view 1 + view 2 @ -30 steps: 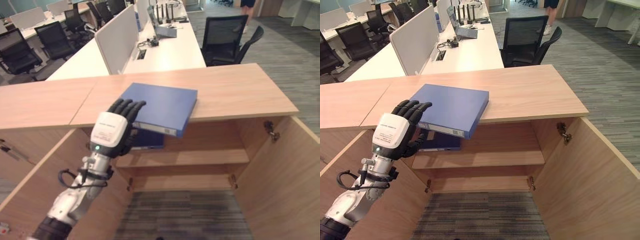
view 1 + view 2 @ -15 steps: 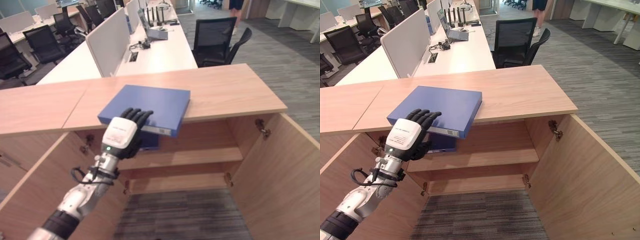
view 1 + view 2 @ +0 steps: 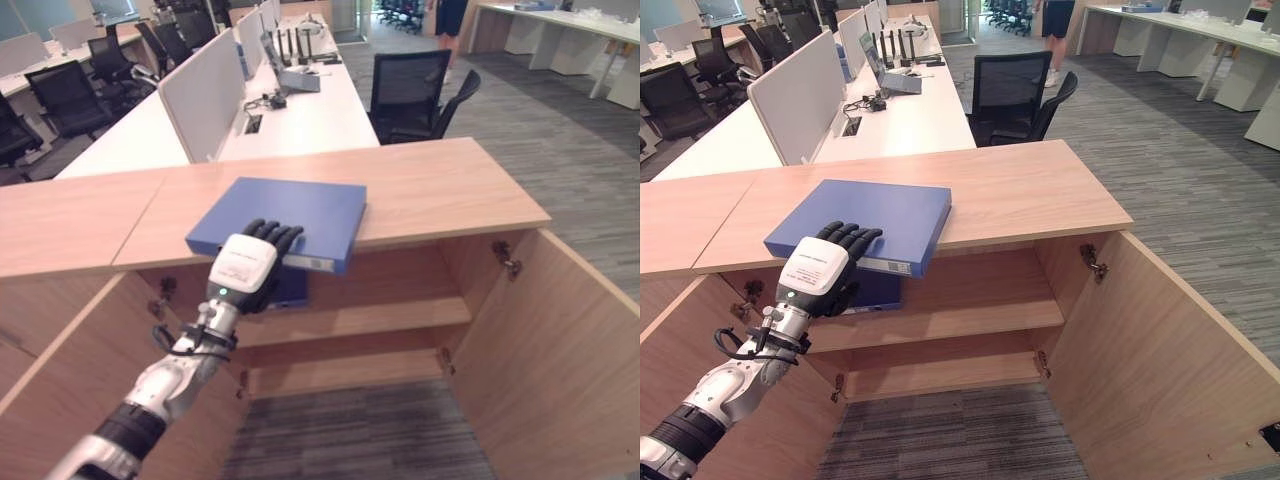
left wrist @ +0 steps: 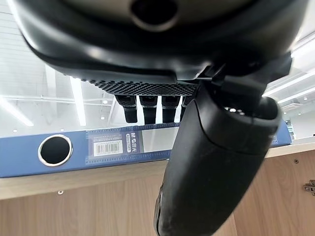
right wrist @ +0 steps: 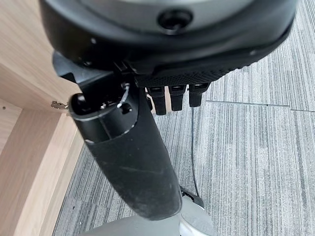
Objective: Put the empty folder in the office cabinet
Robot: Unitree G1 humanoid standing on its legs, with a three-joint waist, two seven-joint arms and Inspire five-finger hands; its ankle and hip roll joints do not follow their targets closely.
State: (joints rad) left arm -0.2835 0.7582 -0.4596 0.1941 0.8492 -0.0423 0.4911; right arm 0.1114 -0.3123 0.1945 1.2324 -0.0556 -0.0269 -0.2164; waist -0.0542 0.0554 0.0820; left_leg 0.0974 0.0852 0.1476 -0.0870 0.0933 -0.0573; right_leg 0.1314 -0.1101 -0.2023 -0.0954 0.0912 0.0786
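Dark and white-backed, the left hand reaches up to the near edge of a flat blue folder; its fingers lie over the top cover and the thumb sits below the spine, but the hand is open and does not pinch the folder's edge. In the left wrist view the folder's spine shows a round finger hole and a white label, with the fingers resting on its upper edge.

That folder lies on the light wooden cabinet top, its near corner jutting out over the open front. Just beneath the hand, a second blue binder lies on the upper wooden shelf inside the cabinet. Both cabinet doors stand swung wide open toward the robot.

The right hand hangs low beside the right door, above grey carpet, its fingers straight and holding nothing.

Beyond the cabinet stand a long white surface with a grey divider panel and black office chairs.
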